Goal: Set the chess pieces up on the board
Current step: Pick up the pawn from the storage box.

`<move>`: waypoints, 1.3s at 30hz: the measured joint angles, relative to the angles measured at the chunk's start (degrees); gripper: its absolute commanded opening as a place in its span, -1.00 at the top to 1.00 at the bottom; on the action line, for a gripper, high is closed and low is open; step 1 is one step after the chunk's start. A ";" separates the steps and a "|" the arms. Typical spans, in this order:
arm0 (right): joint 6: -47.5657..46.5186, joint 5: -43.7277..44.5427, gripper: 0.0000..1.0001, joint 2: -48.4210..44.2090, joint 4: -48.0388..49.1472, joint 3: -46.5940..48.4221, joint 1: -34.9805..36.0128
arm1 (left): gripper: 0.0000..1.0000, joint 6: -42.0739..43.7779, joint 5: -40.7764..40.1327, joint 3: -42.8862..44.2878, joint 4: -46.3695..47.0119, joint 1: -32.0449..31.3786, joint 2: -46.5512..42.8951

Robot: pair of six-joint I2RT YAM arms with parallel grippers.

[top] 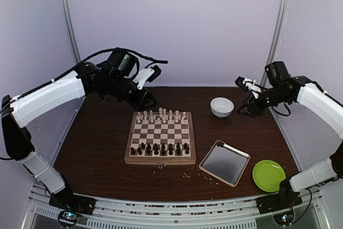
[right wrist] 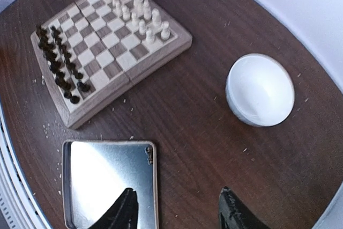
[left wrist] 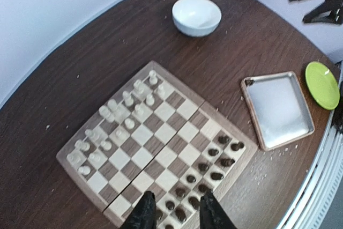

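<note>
The board (top: 161, 160) lies in the middle of the table. Cream chess pieces (top: 161, 115) fill its two far rows and dark chess pieces (top: 161, 148) its two near rows. My left gripper (top: 153, 72) hangs high above the table behind the board's far left corner. In the left wrist view its fingers (left wrist: 143, 213) stand apart over the dark pieces (left wrist: 214, 167), with nothing between them. My right gripper (top: 245, 84) is raised at the back right, beside the white bowl. Its fingertips (right wrist: 121, 211) are spread wide over the tray's edge and bare table, holding nothing.
A white bowl (top: 222, 106) sits right of the board's far side. A shiny metal tray (top: 225, 162) lies at the near right with a dark chess piece in one corner (right wrist: 149, 155). A green plate (top: 268, 175) is to the right of it. Pale crumbs (top: 187, 174) dot the table.
</note>
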 measured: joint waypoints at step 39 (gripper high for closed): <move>-3.28 24.00 0.57 25.49 9.03 -8.17 19.91 | -0.45 -7.80 -13.07 -29.27 43.19 -1.53 -13.42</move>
